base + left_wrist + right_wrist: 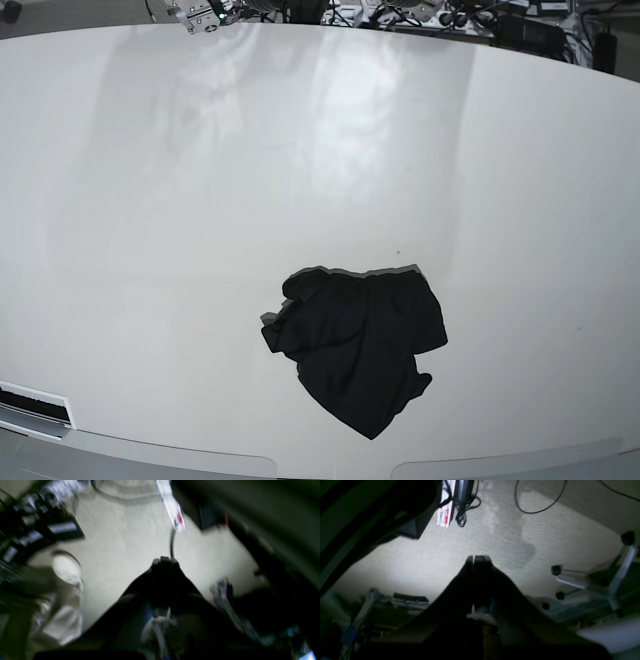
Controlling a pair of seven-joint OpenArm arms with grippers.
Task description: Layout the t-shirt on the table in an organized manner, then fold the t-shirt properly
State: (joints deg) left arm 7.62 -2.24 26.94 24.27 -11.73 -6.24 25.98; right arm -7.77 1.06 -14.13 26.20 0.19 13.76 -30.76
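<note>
The black t-shirt [357, 343] lies crumpled in a heap on the white table [200, 200], near the front edge and a little right of centre. Neither arm shows in the base view. In the left wrist view my left gripper [163, 560] is shut with nothing between its fingers, held over carpet away from the table. My right gripper [478, 557] in the right wrist view is likewise shut and empty, also over carpet. Neither wrist view shows the shirt.
Cables and gear [400, 14] line the table's far edge. A power strip [444, 515], a loose cable [535, 510] and an office chair base [607, 585] sit on the carpet. Dark equipment [37, 530] and a blurred white object [66, 566] lie left of the left gripper.
</note>
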